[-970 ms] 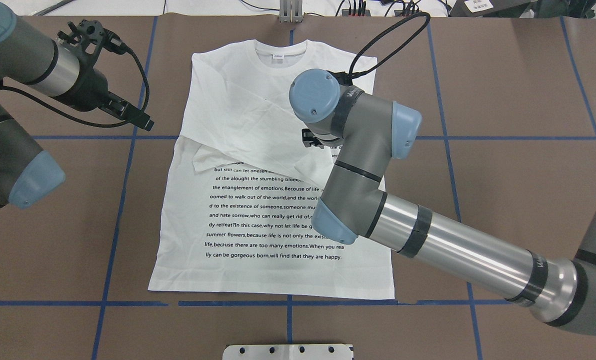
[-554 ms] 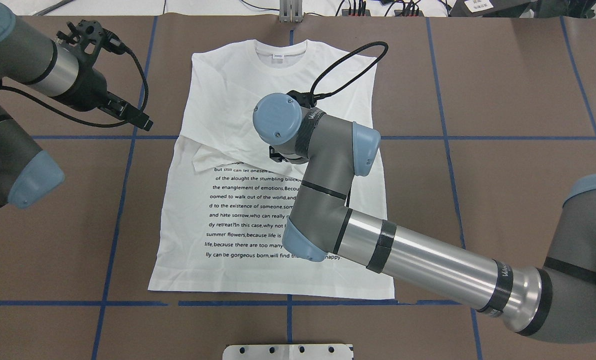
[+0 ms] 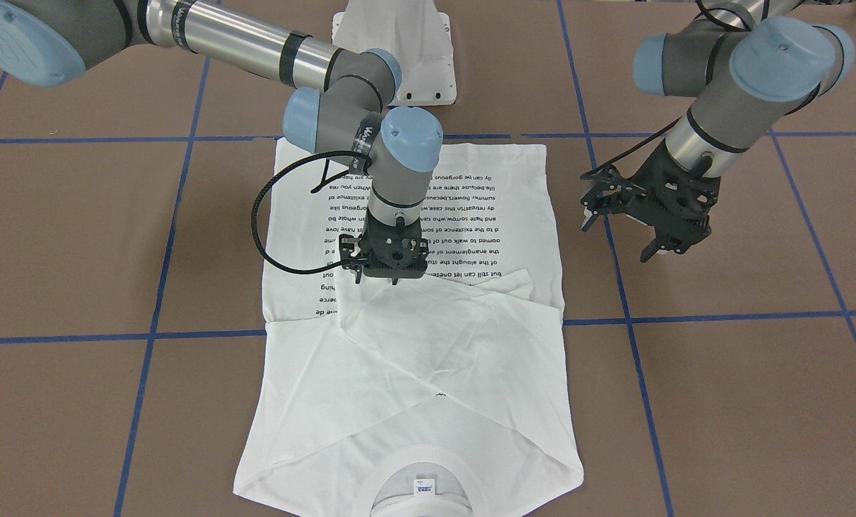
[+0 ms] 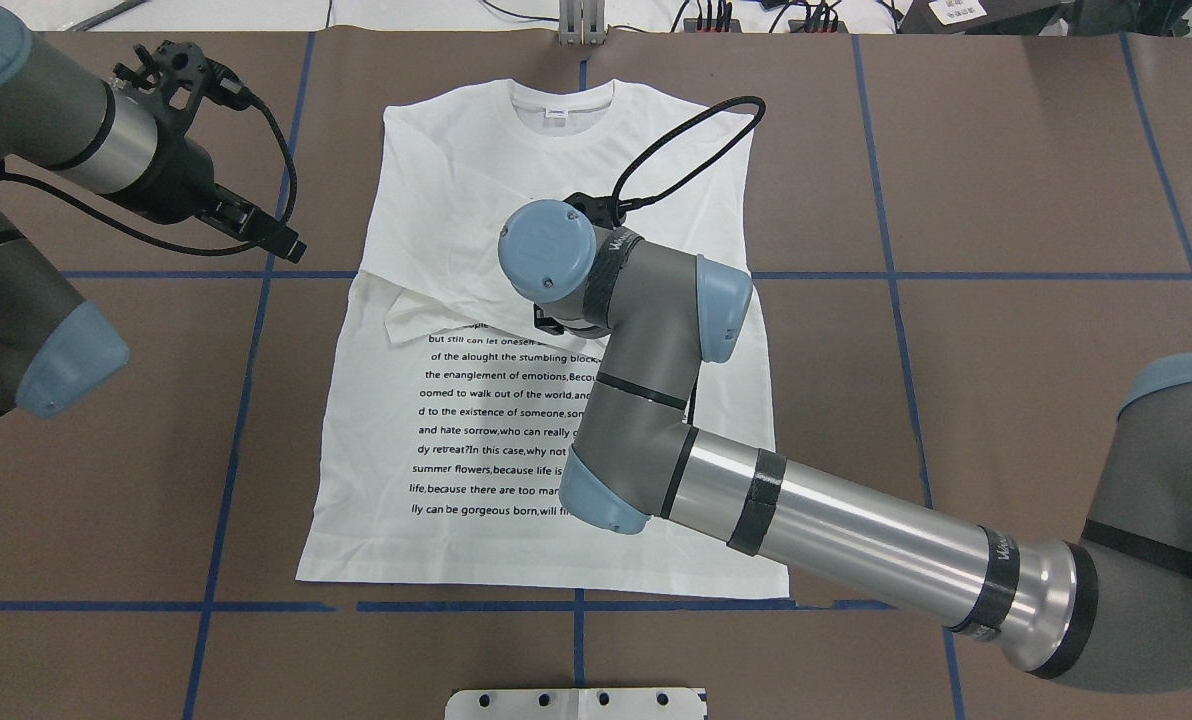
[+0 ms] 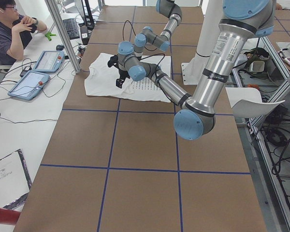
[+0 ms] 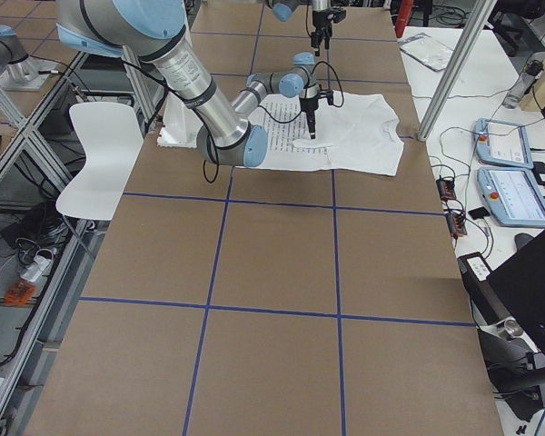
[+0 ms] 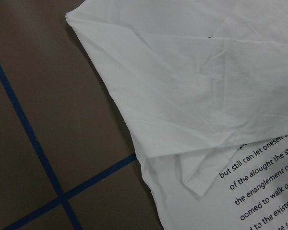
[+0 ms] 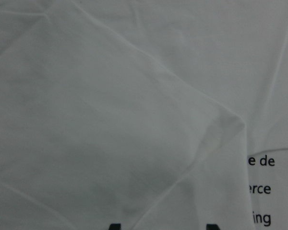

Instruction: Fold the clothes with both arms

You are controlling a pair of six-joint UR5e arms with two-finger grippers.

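Note:
The white T-shirt (image 4: 456, 180) lies flat on the brown table, collar (image 4: 561, 100) at the far edge and black printed text (image 4: 486, 430) facing up. Both sleeves are folded across the chest. One cuff (image 4: 401, 325) lies at the shirt's left edge and also shows in the left wrist view (image 7: 192, 167). My right gripper (image 3: 387, 278) points straight down, low over the other folded sleeve (image 3: 428, 323) near its cuff (image 8: 225, 127). Its fingers are partly open, but I cannot tell whether they are moving. My left gripper (image 3: 617, 239) is open and empty above bare table left of the shirt.
A white base plate (image 4: 576, 703) sits at the near table edge. Blue tape lines (image 4: 246, 330) grid the brown table cover (image 4: 1006, 200). In the exterior left view an operator (image 5: 9, 34) sits at a side bench with two tablets (image 5: 36, 72).
My right arm has swung left across the shirt, taking its gripper from the right part of the chest to the shirt's middle. The left arm and the cloth have not visibly moved.

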